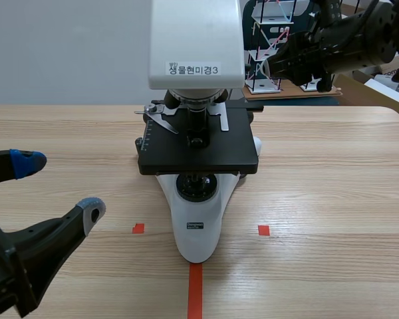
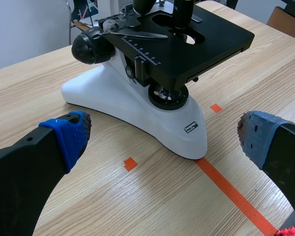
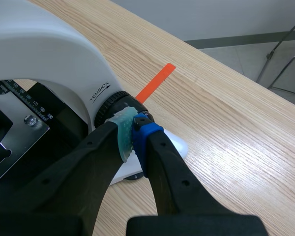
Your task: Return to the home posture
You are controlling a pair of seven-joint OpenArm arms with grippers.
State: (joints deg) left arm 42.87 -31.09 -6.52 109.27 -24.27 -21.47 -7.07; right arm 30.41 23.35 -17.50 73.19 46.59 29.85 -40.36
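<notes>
1. Two grippers sit in unlike poses: your left gripper (image 1: 60,187) lies low at the near left, and your right arm (image 1: 339,46) is raised across the far right.
2. Your left gripper's fingers are spread wide and hold nothing. Its tips point toward the microscope (image 1: 198,226) at the middle of the table (image 1: 332,199).
3. Your right gripper (image 3: 132,135) is closed, pads pressed together. Its tips are right at the microscope's black side knob (image 3: 113,105); whether they touch it, you cannot tell.
</notes>
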